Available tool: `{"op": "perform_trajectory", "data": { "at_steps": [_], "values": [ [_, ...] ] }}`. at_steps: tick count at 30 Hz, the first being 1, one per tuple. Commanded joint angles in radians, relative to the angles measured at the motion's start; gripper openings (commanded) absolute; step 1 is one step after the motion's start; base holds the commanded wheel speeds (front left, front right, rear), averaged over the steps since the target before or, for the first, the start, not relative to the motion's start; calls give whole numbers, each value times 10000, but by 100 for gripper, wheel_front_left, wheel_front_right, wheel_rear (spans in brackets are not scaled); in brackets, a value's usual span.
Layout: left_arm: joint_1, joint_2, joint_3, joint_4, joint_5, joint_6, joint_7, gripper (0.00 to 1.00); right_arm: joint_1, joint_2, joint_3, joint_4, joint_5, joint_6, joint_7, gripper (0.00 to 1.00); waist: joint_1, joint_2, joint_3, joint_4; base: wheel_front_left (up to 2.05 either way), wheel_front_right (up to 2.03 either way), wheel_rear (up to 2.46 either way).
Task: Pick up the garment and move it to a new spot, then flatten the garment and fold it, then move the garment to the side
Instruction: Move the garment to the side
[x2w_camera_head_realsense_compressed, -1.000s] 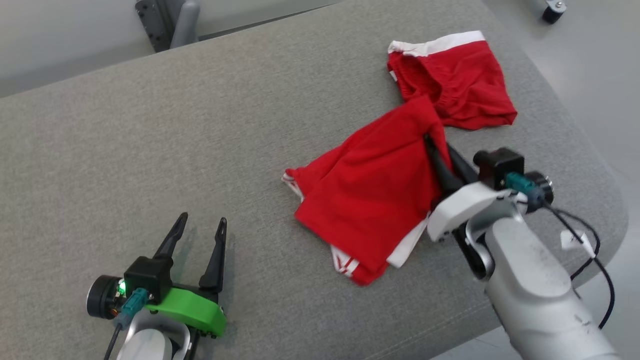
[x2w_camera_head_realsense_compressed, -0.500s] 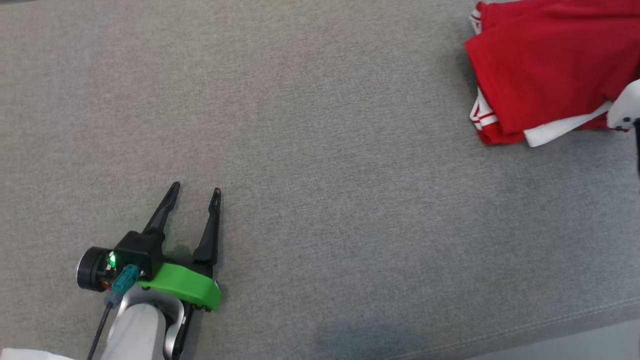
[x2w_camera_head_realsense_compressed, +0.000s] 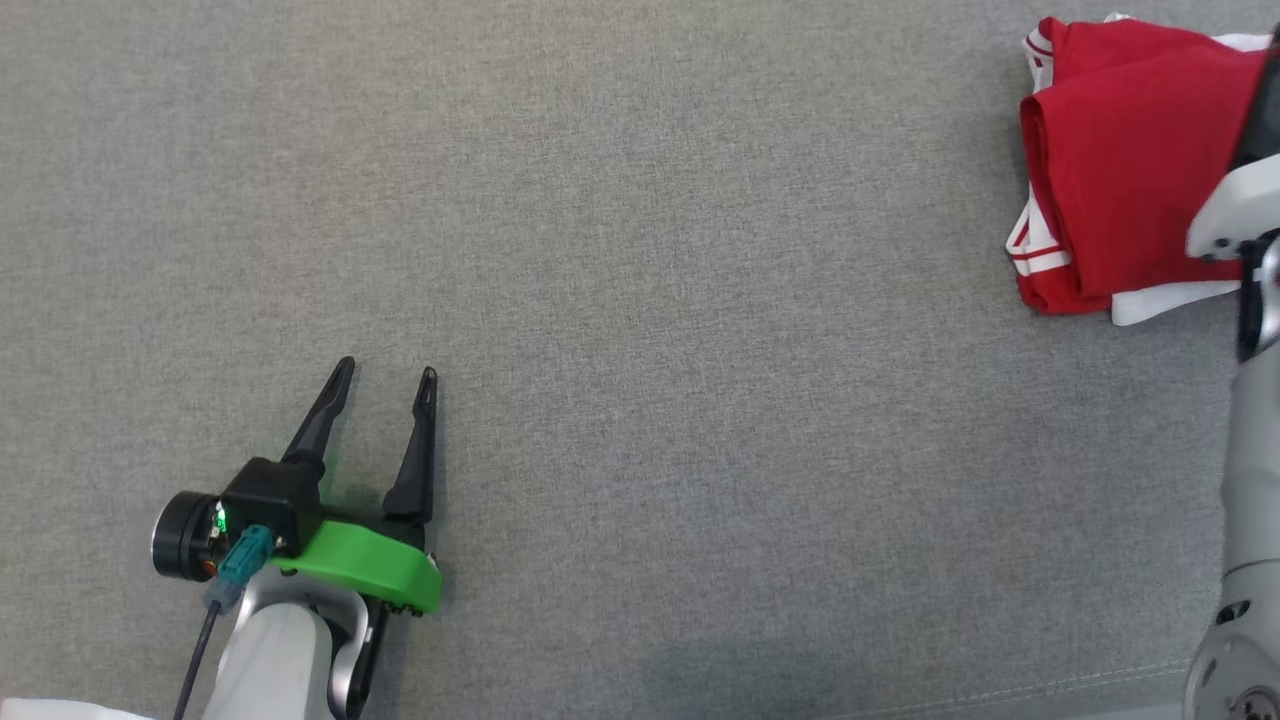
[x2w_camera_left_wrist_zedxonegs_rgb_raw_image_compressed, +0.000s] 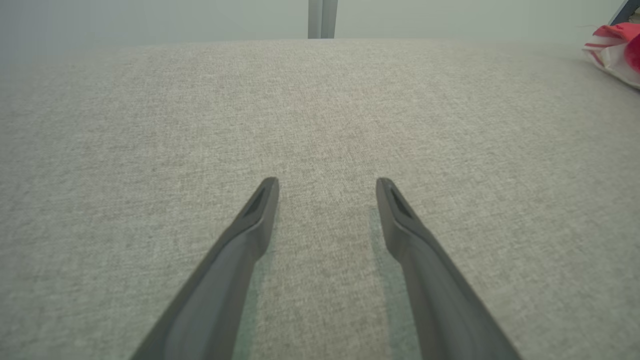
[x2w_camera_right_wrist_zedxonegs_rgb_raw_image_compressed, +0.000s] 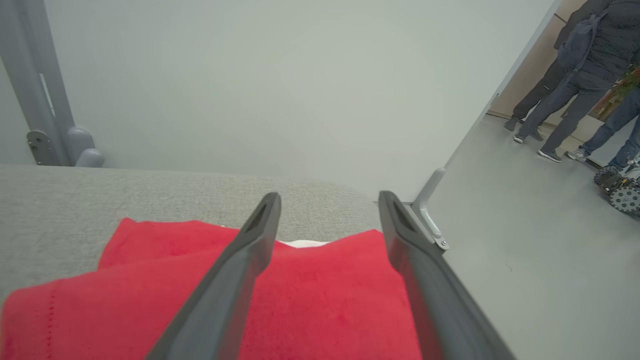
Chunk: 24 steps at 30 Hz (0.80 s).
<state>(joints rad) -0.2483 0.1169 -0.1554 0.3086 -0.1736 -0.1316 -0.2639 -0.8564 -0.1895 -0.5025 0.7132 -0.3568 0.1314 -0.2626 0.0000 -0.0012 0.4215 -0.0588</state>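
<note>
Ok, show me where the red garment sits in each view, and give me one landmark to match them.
Head view: the red garment lies at the upper right edge.
Left wrist view: a small part of it shows in the far upper right corner.
Right wrist view: it spreads across the lower half, beneath the open right gripper.
Shared landmark: the grey fabric surface it lies on.

A grey fabric surface (x2w_camera_head_realsense_compressed: 640, 200) lies before a pale wall (x2w_camera_right_wrist_zedxonegs_rgb_raw_image_compressed: 250, 75), with people (x2w_camera_right_wrist_zedxonegs_rgb_raw_image_compressed: 595, 55) standing beyond it.
</note>
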Motion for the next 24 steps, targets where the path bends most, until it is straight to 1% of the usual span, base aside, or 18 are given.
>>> {"op": "perform_trajectory", "data": {
  "at_steps": [1,5,11,18,24],
  "values": [
    [178,-15,94,36,54,21,3,100,391,296,406,-320,271,-16,-21,100,0,12,-435,-54,0,0,0],
    [383,-162,200,76,40,21,3,100,1197,744,1532,-977,1032,-16,-22,100,0,12,-1010,-45,0,0,0],
    [759,-307,488,190,72,21,3,100,2567,1009,2979,-1479,2379,-16,-23,100,0,12,-1880,95,0,0,0],
    [1210,-479,778,231,131,21,3,100,3870,1246,3646,-1578,3260,-16,-23,100,0,12,-2554,389,0,0,0],
    [1638,-559,1050,267,127,21,3,100,4986,1347,3889,-1676,3731,-16,-23,100,0,12,-3019,707,0,0,0]
  ]
}}
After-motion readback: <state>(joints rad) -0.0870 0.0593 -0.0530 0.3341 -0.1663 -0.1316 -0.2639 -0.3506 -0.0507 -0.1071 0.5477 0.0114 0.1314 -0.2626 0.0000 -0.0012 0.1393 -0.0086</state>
